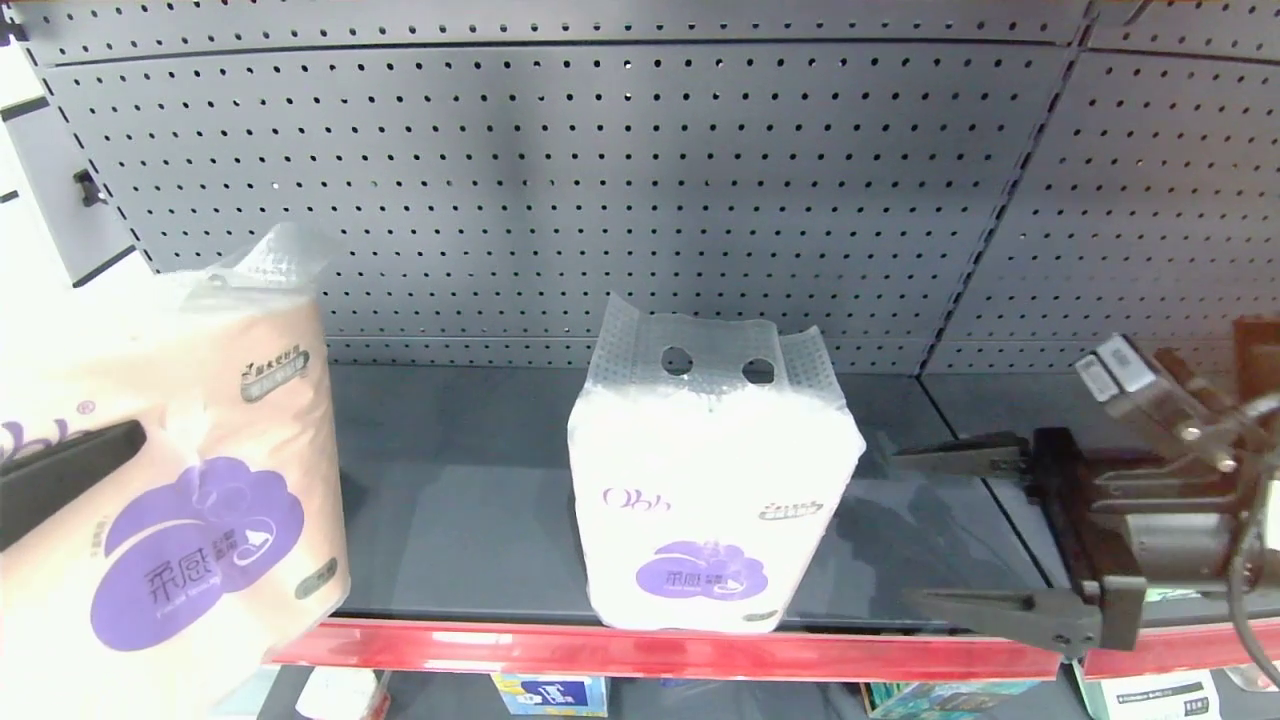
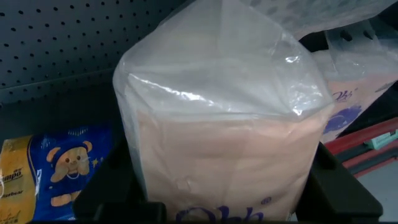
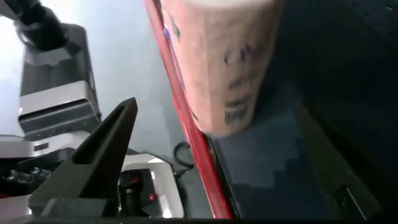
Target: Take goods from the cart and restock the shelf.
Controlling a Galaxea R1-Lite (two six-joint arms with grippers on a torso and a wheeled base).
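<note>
The left end effector [image 2: 224, 190] is clenched on a peach pack [image 1: 180, 480] of tissue rolls. One flat black finger [image 1: 70, 475] presses across the pack's side. The pack is held in the air in front of the left end of the red strip [image 1: 660, 650], the glossy band along the front edge of the shelf [image 1: 450, 500]. It is a tall, soft block with rounded corners. Its clear, crinkled plastic wrap is gathered into a loose flap on top, and a purple cloud-shaped label is on the front.

At the right end of the red strip, the right end effector [image 1: 905, 528] is released. Its two long black fingers are wedge-shaped and taper to points, and they are spread wide apart. One fingertip [image 1: 915, 598] is just above the strip and the other is farther back over the shelf board.

Just behind the middle of the red strip, a white pack [image 1: 715, 510] of tissue stands upright on the shelf, apart from both end effectors. It is squarish and puffy. Its clear plastic wrap rises into a dotted carry flap with two round finger holes, and there is a small purple label low on its face.

Under the red strip, a blue and white box [image 1: 548, 693] shows on the level below.

Behind the strip, the shelf board is flat, dark grey metal with a dull sheen. It runs back to an upright grey back panel [image 1: 640, 180] punched with even rows of small round holes.
</note>
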